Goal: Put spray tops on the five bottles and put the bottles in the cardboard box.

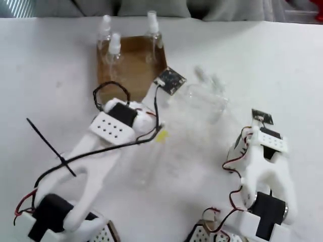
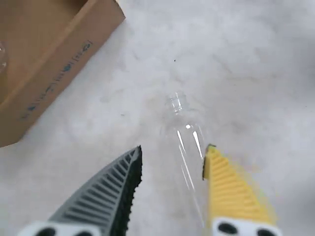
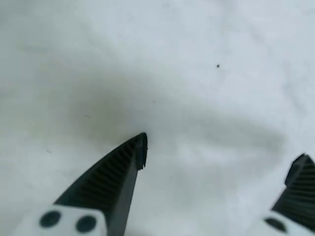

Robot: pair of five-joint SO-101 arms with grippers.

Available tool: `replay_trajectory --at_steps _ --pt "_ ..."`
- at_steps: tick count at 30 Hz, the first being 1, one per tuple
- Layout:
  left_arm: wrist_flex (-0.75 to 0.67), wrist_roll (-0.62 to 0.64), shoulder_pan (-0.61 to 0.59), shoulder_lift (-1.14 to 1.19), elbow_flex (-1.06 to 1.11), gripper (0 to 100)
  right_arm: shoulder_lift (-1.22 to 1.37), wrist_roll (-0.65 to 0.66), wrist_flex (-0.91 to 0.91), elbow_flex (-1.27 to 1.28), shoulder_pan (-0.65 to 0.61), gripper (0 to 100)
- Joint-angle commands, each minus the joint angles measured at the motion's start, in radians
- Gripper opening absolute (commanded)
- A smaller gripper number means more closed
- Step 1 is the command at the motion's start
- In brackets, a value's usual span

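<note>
A clear bottle (image 2: 184, 137) without a spray top lies on the white table, its open neck pointing away from my left gripper (image 2: 174, 149). That gripper is open, its grey finger (image 2: 115, 191) and yellow finger (image 2: 226, 187) on either side of the bottle's body. From above, the yellow fingertip (image 1: 161, 136) shows just in front of the cardboard box (image 1: 132, 70). Three capped bottles (image 1: 115, 48) stand at the box's far end. My right gripper (image 3: 221, 147) hangs open over bare table, nothing between its black fingers (image 3: 115, 182).
A blurred clear shape (image 1: 207, 98) with what look like spray tops lies right of the box. The right arm (image 1: 265, 151) stands at the table's right front. A black cable tie (image 1: 50, 146) sticks out from the left arm's cable. The box's near wall (image 2: 59, 64) is close to my left gripper.
</note>
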Motion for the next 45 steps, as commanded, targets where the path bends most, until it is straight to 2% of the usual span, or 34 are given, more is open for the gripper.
replay_trajectory --at_steps 1,5,14,20,24,31,35,39,45 --pt "0.002 0.086 0.002 0.05 -0.06 33 -0.03 0.011 -0.012 -0.005 -0.028 40.5" --pt "0.002 0.147 0.001 0.104 -0.095 30 -0.03 0.011 -0.012 -0.005 -0.028 40.5" --pt "0.026 0.152 -0.022 0.252 -0.178 30 -0.03 0.011 -0.012 -0.003 -0.024 40.5" --pt "0.229 0.155 -0.024 0.286 -0.318 30 -0.03 0.011 -0.012 -0.003 -0.024 40.5" --pt "0.255 0.219 -0.025 0.288 -0.351 30 -0.03 0.011 -0.012 -0.003 -0.024 40.5" --pt "0.242 0.374 -0.022 0.289 -0.324 44 -0.03 0.011 -0.012 -0.003 -0.024 40.5" --pt "0.241 0.362 -0.015 0.289 -0.308 43 -0.03 0.011 -0.012 -0.003 -0.024 40.5" --pt "0.241 0.293 -0.021 0.3 -0.305 40 -0.03 0.011 -0.012 -0.003 -0.024 40.5" --pt "0.239 0.239 -0.022 0.456 -0.377 33 -0.03 0.011 -0.012 -0.003 -0.024 40.5"
